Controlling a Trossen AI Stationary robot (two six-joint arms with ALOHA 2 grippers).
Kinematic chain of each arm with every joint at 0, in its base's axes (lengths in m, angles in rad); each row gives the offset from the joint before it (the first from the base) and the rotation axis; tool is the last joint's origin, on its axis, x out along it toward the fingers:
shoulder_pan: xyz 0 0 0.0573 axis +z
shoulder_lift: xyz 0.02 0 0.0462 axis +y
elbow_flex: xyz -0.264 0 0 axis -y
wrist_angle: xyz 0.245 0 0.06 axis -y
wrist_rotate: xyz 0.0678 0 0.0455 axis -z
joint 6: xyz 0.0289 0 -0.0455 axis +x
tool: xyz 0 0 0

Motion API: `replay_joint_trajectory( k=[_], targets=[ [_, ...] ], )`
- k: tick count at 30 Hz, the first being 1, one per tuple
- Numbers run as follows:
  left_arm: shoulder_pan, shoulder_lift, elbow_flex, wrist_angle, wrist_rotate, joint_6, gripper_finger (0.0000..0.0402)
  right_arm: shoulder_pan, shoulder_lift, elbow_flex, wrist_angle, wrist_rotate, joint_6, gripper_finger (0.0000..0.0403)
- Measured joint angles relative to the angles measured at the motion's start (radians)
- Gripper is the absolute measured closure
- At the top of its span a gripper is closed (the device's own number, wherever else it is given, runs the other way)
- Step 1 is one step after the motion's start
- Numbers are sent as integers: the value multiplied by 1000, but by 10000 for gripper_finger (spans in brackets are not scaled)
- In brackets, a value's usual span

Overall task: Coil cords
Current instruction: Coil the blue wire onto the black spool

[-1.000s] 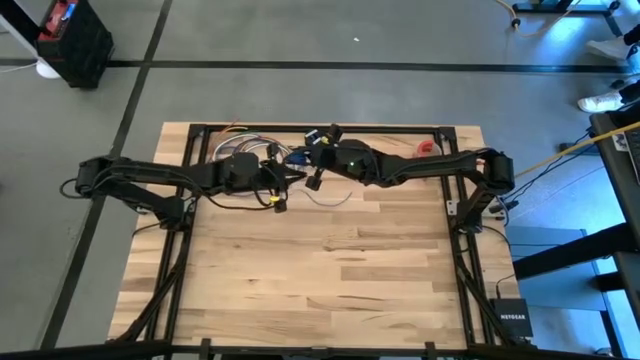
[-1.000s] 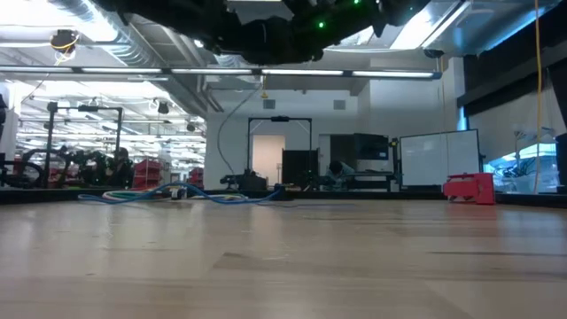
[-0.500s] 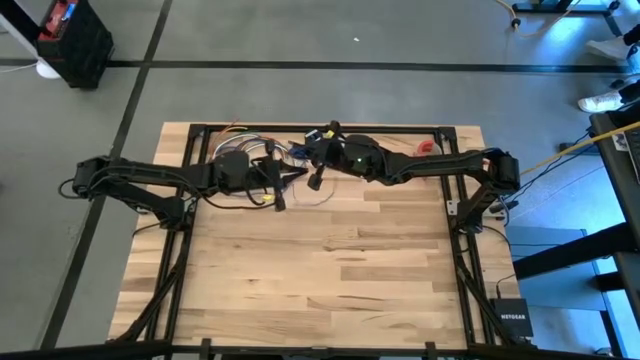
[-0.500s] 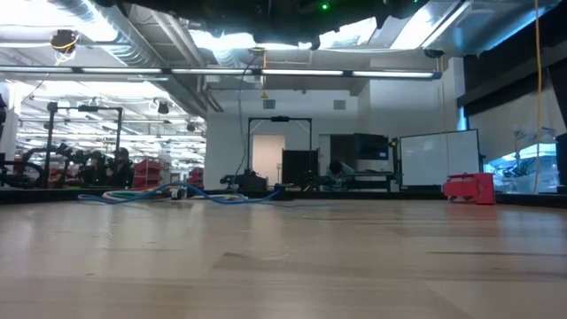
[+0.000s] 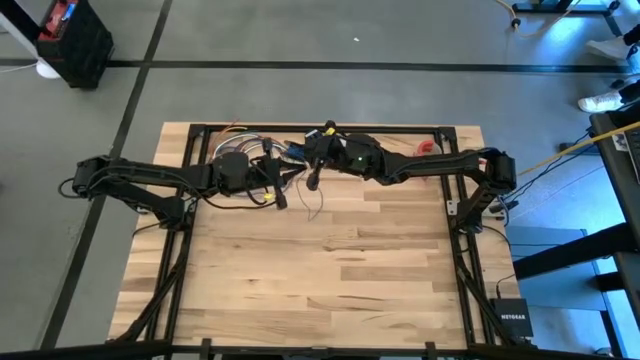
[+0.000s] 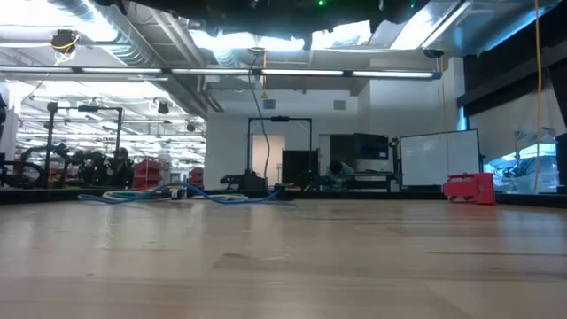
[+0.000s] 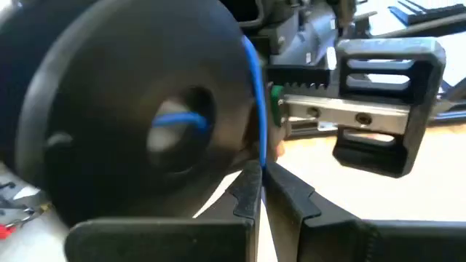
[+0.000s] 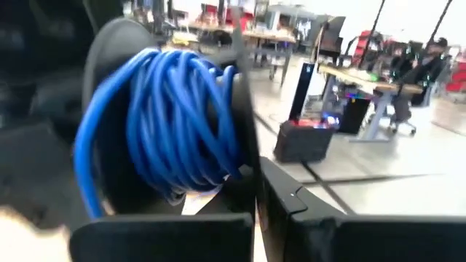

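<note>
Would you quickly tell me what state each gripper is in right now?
Left gripper: closed on the blue cord at the black spool.
Right gripper: closed on the spool's rim.

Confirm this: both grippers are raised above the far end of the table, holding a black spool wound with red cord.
Wrong on one point: the cord wound on the black spool is blue, not red, as the right wrist view shows. The left gripper and right gripper are indeed raised above the far end of the table.

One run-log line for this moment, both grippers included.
step: winding cord | spool: black, blue cord wound on | left gripper: shut on blue cord at spool | right gripper: shut on spool rim | raised off table
</note>
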Motion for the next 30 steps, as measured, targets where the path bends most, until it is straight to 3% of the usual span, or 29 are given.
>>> replay_joint_trajectory(
  k=[8,14,21,30],
  targets=[
    [24,2,0,-52,-6,-31,391,-1,11,-1,25,-49,8,401],
    [23,-3,1,-111,-4,-22,391,1,12,-1,173,-139,79,401],
    [23,-33,1,-308,-6,-1,391,1,-38,-1,69,-120,73,401],
    [27,-32,-19,-321,22,11,391,1,-89,0,49,-121,30,401]
  ],
)
